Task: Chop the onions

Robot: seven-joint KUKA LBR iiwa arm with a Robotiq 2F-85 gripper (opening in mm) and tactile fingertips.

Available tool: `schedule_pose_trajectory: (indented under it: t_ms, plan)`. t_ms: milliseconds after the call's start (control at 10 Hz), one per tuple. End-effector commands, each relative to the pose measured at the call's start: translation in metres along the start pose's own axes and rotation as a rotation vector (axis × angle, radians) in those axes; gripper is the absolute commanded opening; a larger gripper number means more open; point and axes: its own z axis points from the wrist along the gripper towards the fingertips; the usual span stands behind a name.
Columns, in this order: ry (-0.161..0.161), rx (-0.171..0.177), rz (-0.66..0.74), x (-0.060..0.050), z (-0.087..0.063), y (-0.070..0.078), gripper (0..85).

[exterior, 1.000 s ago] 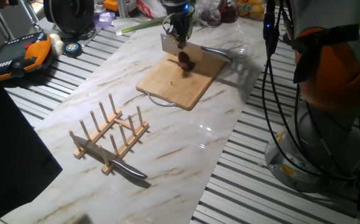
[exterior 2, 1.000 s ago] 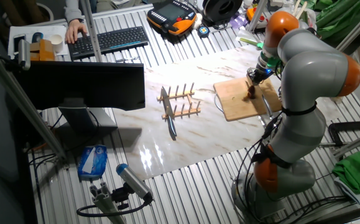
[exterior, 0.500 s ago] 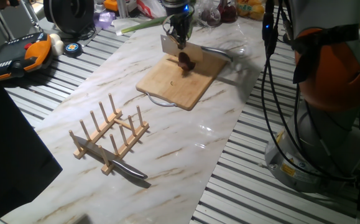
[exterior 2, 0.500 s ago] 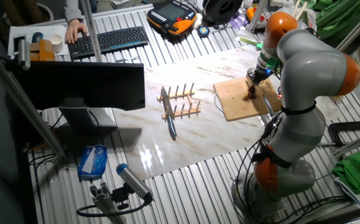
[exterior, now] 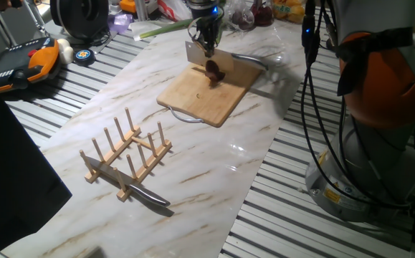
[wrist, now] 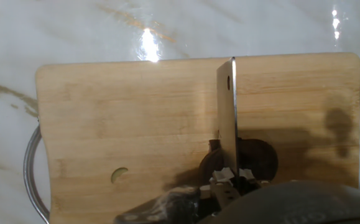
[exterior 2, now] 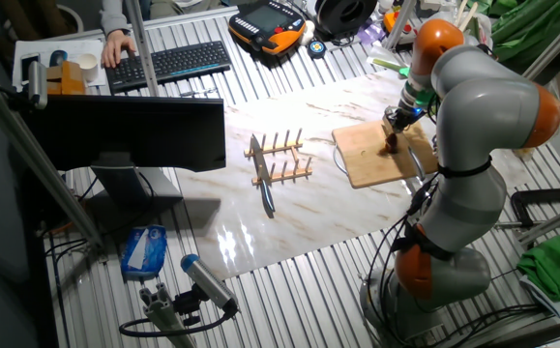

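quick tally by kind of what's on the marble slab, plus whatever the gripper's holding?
Onion: 1, on the cutting board
Cleaver: 1, held in the gripper
Wooden cutting board: 1
Wooden rack: 1
Knife: 1, lying in the rack
Total: 5

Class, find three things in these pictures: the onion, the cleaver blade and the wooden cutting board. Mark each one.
onion (wrist: 262,158): hand view, on the dark bulb right of the blade.
cleaver blade (wrist: 227,118): hand view, on the blade's top edge.
wooden cutting board (exterior: 196,97): one fixed view, on its bare near half.
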Motion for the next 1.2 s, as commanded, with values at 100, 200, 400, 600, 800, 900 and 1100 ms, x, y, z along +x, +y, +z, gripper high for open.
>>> schedule_pose_trajectory:
  t_ms: [100,200,400,600,800,900,1100]
  plan:
    - [0.000,-0.001,0.001,0.000,0.001,0.001,0.7]
    - [0.000,-0.003,0.001,-0.001,0.002,0.001,0.7]
    - [-0.001,-0.005,0.001,-0.002,0.004,0.001,0.7]
    - [-0.001,-0.005,0.001,-0.002,0.004,0.002,0.7]
    - [-0.005,-0.003,0.003,-0.001,0.007,0.002,0.7]
    - [-0.004,-0.006,0.002,-0.001,0.008,0.002,0.7]
    - [-0.004,-0.010,0.004,0.000,0.012,0.002,0.7]
